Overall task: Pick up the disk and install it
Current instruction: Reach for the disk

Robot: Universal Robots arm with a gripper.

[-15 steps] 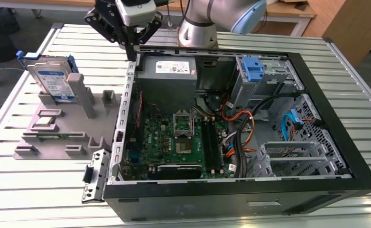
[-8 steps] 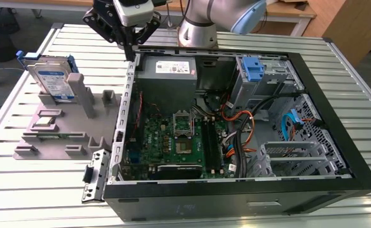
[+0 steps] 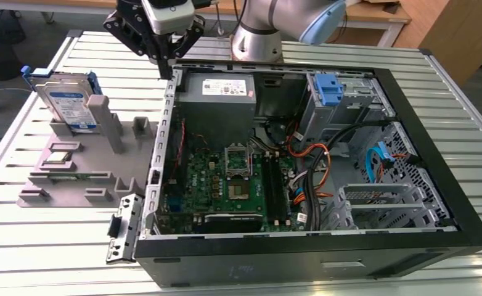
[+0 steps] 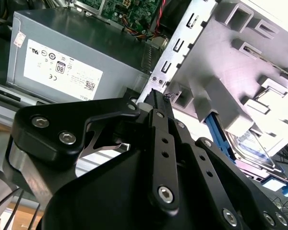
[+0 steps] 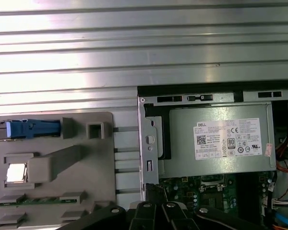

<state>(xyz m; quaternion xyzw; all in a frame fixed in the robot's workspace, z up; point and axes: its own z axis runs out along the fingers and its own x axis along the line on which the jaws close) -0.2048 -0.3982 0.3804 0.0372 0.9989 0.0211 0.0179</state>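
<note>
The disk stands on edge in a slot at the far end of the grey holder, on the exterior view's left; its blue-and-white label and blue side rails show. The first wrist view sees the disk edge-on as a blue strip, and in the second wrist view the disk lies behind the holder's posts. My gripper hangs above the rear wall of the open computer case, to the right of the disk and well apart from it. Its black fingers meet at one tip and hold nothing.
The grey power-supply box sits just below the gripper inside the case. A blue drive-bay latch and loose cables fill the case's right half. A small silver chip rests on the holder. The slatted metal table surrounds everything.
</note>
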